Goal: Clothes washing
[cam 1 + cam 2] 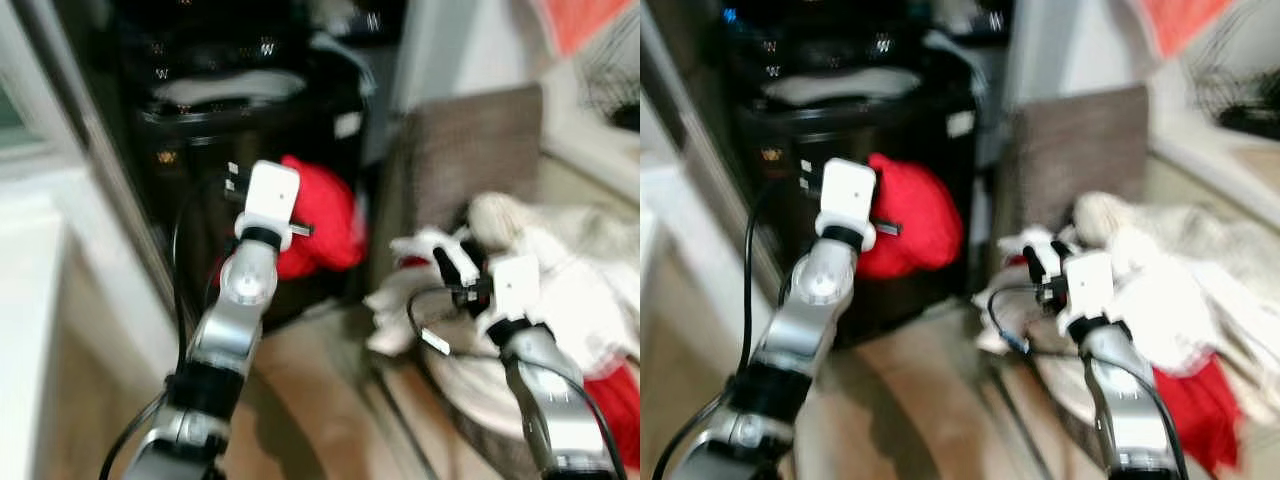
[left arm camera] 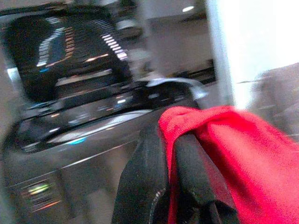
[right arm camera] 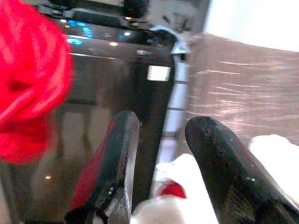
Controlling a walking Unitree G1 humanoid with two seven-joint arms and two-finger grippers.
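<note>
Red garment (image 2: 243, 154) — in left gripper (image 2: 180, 154)

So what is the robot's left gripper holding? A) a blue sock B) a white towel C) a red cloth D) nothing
C: the left gripper is shut on the red cloth, held up in front of the black washing machine.
</note>
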